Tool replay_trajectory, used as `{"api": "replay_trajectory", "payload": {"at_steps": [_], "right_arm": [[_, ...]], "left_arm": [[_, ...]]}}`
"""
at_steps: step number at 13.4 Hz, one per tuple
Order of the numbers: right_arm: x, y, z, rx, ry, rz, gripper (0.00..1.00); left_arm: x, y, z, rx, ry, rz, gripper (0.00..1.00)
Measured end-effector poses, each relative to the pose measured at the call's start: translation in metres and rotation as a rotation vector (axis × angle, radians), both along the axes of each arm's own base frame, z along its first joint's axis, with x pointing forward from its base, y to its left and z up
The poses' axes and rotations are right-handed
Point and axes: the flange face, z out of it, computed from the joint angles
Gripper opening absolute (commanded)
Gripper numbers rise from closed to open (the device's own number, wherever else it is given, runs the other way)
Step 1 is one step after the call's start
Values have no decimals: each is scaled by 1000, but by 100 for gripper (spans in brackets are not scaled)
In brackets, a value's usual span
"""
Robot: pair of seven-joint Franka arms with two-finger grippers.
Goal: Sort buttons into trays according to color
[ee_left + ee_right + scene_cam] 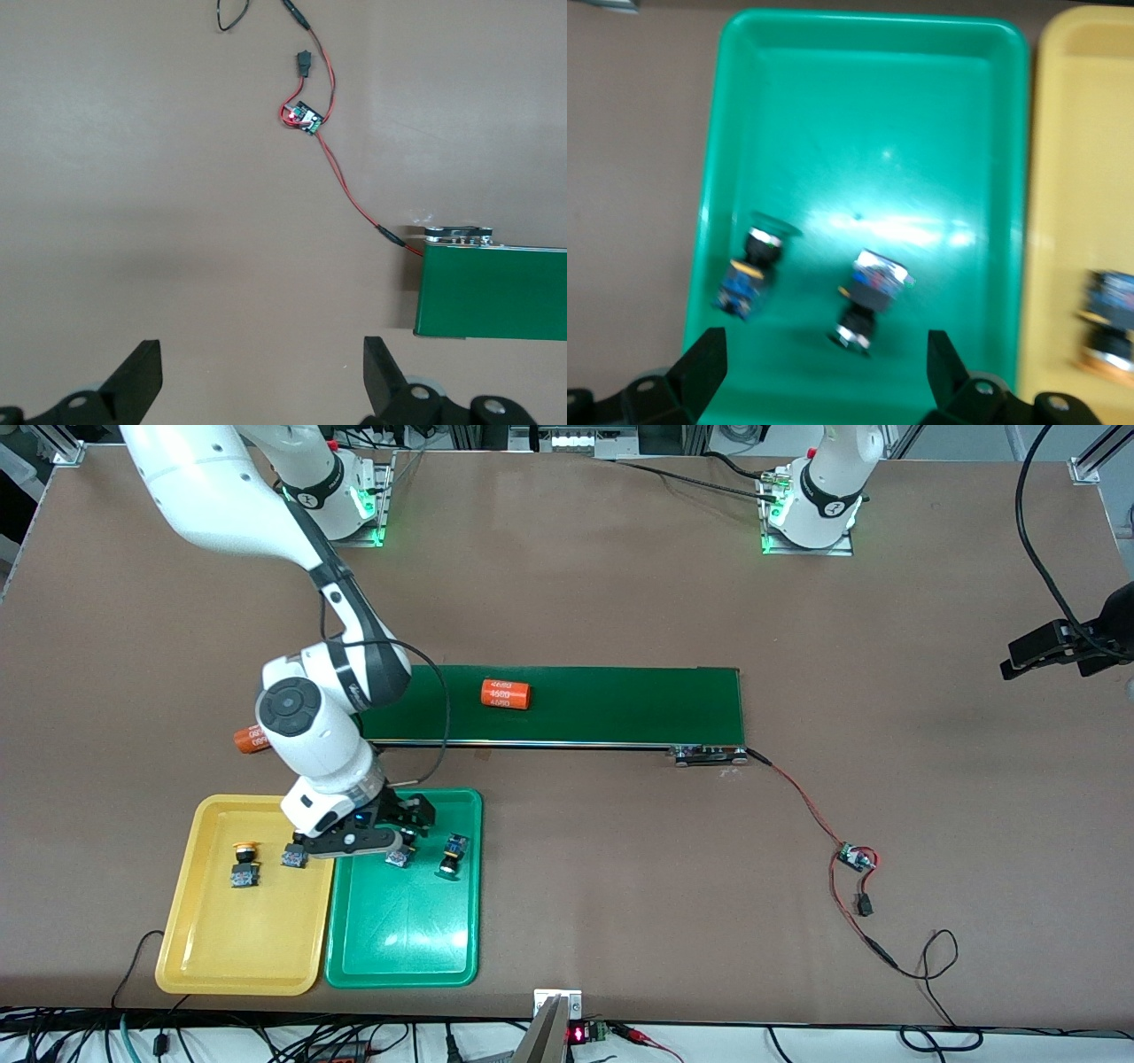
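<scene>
- Yellow tray (190, 939): lies on the table (620, 886) at the right arm's end, near the front camera, long side touching the green tray (403, 948).
- Yellow tray contents: one yellow-capped button (244, 864) lies in the half of the tray farther from the front camera; a second button (295, 856) lies beside it toward the green tray, partly covered by the right claw. The right wrist view shows one button (1107, 328) at the yellow tray's edge (1072, 177).
- Right claw (350, 841): well above the green tray's end farther from the front camera, fingers (700, 372) spread, nothing between them.
- Green tray contents: two green-capped buttons, one (400, 856) directly below the claw, the other (453, 856) beside it toward the left arm's end. Both lie on their sides, apart (866, 297) (750, 270).
- Conveyor belt (620, 704): dark green, farther from the front camera than the trays; an orange cylinder (506, 693) lies on it. A second orange cylinder (250, 739) shows beside the right arm.
- Circuit board (856, 857): on red wires, toward the left arm's end.
- Left claw (261, 381): waiting, over bare table near the belt's end (492, 292), fingers (142, 376) spread, empty.
</scene>
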Motion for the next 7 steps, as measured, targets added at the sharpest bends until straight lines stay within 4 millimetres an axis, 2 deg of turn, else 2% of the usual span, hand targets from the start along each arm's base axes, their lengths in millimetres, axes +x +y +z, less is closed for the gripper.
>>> {"api": "replay_trajectory", "payload": {"at_steps": [5, 7], "right_arm": [[-23, -55, 105, -95, 113, -11, 100], [-36, -78, 137, -116, 146, -38, 100]], "left_arm": [[0, -1, 1, -2, -1, -1, 100], [0, -1, 1, -2, -2, -1, 100]]}}
